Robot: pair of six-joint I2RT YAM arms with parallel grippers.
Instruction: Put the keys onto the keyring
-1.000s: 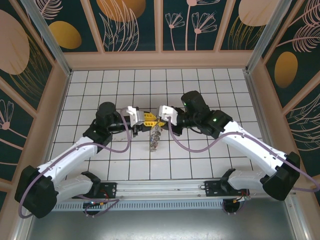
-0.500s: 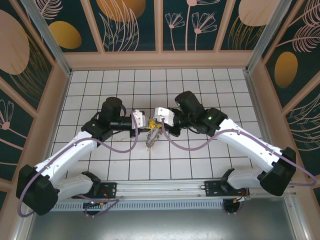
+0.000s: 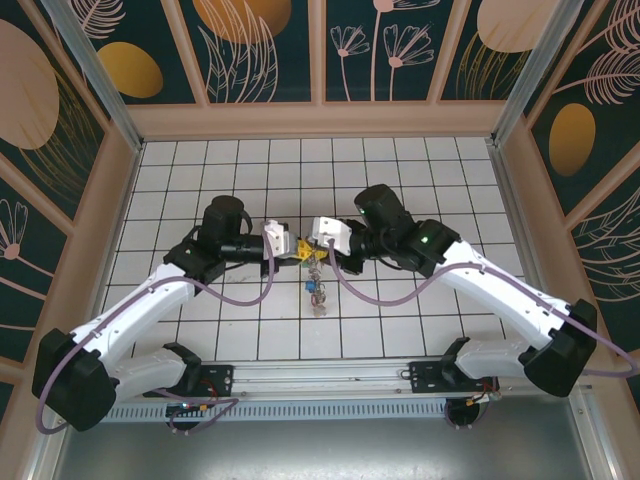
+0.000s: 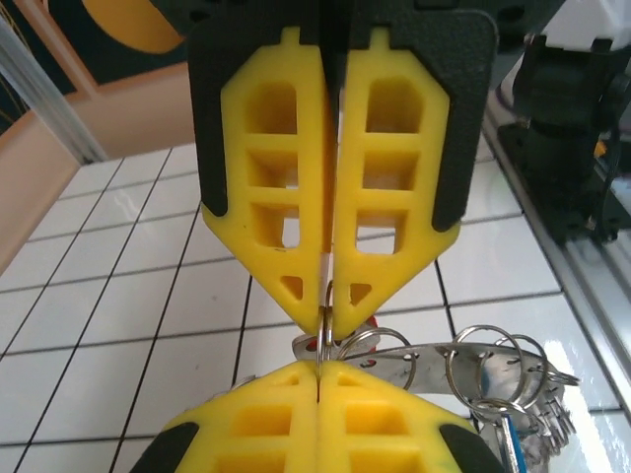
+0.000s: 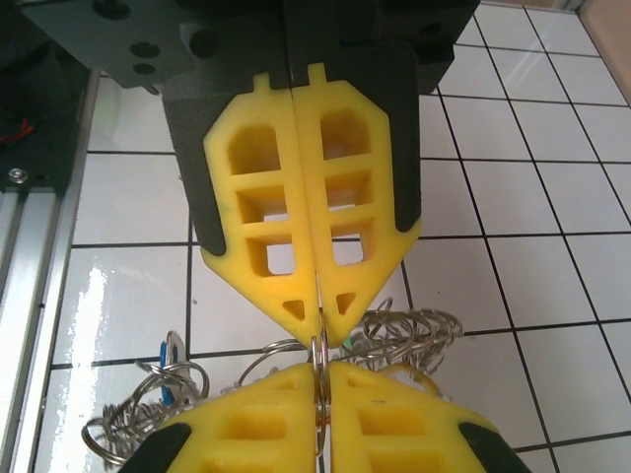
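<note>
Two grippers meet tip to tip: your left gripper [image 3: 295, 250] and right gripper [image 3: 316, 247] both squeeze the thin keyring [image 4: 322, 333] tight. You hold it up over the table [image 3: 200, 180], likely so the keys [image 3: 316, 292] dangle free.

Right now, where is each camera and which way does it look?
Top camera: high behind the arms, looking down at the table; both arms show, left gripper and right gripper meeting at the keys.
Left wrist camera: on the left arm, looking past its own yellow fingers at the keyring.
Right wrist camera: on the right arm, looking the opposite way past its fingers.
Both wrist cameras share the pinched keyring.
</note>
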